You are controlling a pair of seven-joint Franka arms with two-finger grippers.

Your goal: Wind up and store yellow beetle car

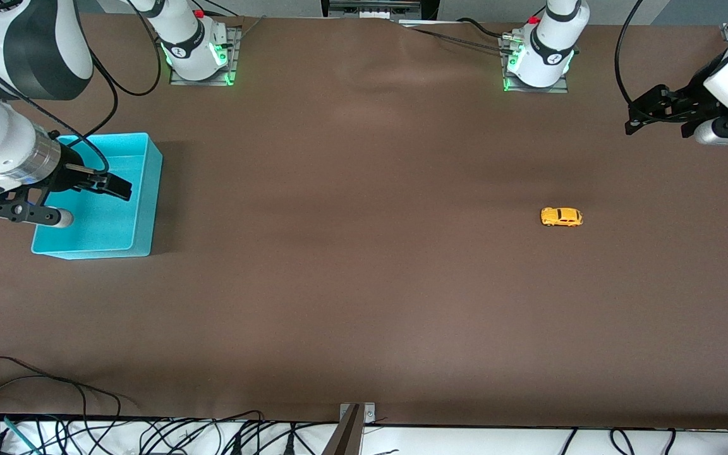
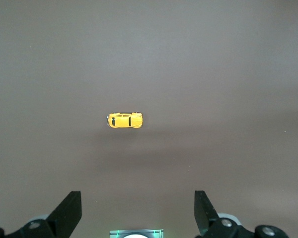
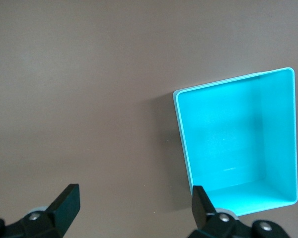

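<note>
The yellow beetle car (image 1: 561, 217) stands on its wheels on the brown table toward the left arm's end, and also shows in the left wrist view (image 2: 124, 120). The turquoise bin (image 1: 154, 202) stands toward the right arm's end and is empty; it also shows in the right wrist view (image 3: 233, 148). My left gripper (image 1: 642, 114) is up in the air near the table's end, well apart from the car, open and empty (image 2: 137, 206). My right gripper (image 1: 114, 185) hovers beside the bin, open and empty (image 3: 135, 203).
The two arm bases (image 1: 196, 47) (image 1: 538, 60) stand at the edge farthest from the front camera. Cables (image 1: 35, 392) and a metal bracket (image 1: 356, 414) lie along the nearest edge. Bare brown table lies between the car and the bin.
</note>
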